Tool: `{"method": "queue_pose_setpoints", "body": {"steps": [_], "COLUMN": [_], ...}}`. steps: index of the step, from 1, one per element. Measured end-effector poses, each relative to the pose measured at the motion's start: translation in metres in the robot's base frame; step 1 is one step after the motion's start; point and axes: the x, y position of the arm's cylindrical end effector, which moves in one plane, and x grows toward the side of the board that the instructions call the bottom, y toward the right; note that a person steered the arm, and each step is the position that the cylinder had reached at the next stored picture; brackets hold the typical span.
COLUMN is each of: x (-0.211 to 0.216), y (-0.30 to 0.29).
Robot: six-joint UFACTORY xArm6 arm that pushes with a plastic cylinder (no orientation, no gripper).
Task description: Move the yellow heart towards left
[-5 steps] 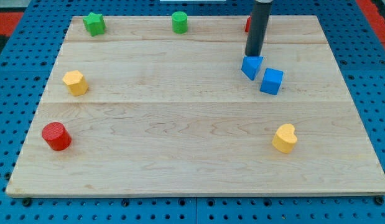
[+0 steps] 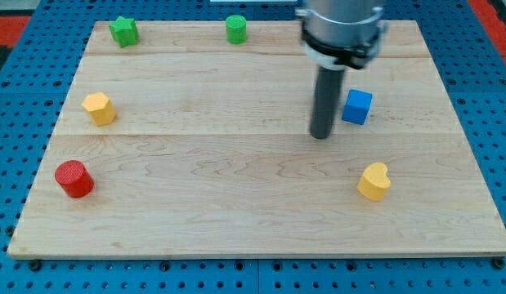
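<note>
1. Resting on the wooden board (image 2: 236, 204), my tip (image 2: 320, 135) sits left of the blue cube (image 2: 357, 107).
2. Yellow heart (image 2: 373, 181) lies nearer, to the right, apart from it.
3. No claw exists: just a rod.

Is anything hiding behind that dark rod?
Beside the rod, on the view's right, a blue cube shows. My tip rests on bare board. Whatever lies directly behind the rod is covered.
</note>
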Motion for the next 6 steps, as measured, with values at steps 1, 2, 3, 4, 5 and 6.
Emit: {"method": "queue_pose_setpoints", "body": {"steps": [1,2,3,4,5,6], "x": [0.004,0.032,0.054,0.056,0.054,0.054], "y": [0.092,0.085,0.048,-0.036,-0.013,0.053]}}
